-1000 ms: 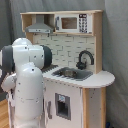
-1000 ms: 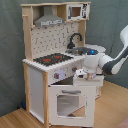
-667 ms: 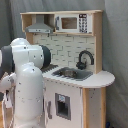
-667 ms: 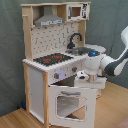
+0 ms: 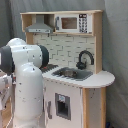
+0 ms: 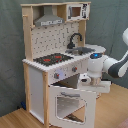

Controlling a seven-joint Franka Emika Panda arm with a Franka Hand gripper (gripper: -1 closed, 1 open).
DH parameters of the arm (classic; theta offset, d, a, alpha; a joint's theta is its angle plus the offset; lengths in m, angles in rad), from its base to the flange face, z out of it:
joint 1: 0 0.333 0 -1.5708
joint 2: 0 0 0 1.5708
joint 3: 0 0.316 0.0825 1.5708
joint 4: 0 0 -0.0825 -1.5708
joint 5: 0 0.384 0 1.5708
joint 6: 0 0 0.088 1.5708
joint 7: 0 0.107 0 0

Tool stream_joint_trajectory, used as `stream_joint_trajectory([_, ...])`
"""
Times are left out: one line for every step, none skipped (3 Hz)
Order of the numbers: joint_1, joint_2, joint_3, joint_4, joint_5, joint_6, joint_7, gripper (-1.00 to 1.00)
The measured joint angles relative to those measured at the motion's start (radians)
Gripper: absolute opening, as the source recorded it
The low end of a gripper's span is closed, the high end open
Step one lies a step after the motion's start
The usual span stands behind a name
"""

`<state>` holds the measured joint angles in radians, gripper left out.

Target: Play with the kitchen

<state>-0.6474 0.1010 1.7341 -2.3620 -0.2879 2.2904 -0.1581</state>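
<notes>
I logged the tall white and light-wood toy kitchen (image 6: 55, 65) standing on a wooden floor (image 6: 15, 119) before a grey-green curtain backdrop (image 6: 10, 50). In the second exterior view its windowed oven door (image 6: 70, 104) hung swung out sideways, clearly ajar. Above it sat the black stovetop with red burner rings (image 6: 52, 59), and toward the second exterior view's right the curved black faucet (image 6: 75, 40) stood over the sink (image 6: 86, 50). A grey range hood (image 6: 49, 19) and a small microwave (image 6: 75, 11) filled the upper shelf, with a white tiled backsplash (image 6: 52, 37) beneath.

The white robot arm (image 6: 117, 62) reached in from the second exterior view's right, its gripper (image 6: 89, 80) down at the free edge of the open oven door. I could not tell whether the fingers were spread or closed, but they touched the door.

In the first exterior view the arm's bulky white links (image 5: 25, 80) filled the first exterior view's left and covered the stovetop side; the faucet (image 5: 85, 59), the sink (image 5: 72, 74) and the microwave (image 5: 74, 23) stayed readable.
</notes>
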Motion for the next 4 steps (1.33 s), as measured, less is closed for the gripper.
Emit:
stream_joint_trajectory([0.006,-0.003,0.054,0.027,0.012,-0.020,0.077,-1.00])
stream_joint_trajectory([0.006,-0.003,0.054,0.031,0.012,-0.052,0.105,-1.00])
stream_joint_trajectory([0.006,-0.003,0.054,0.031,0.012,-0.054,0.108,1.00])
stream_joint_trajectory([0.006,-0.003,0.054,0.039,0.012,-0.087,0.151,1.00])
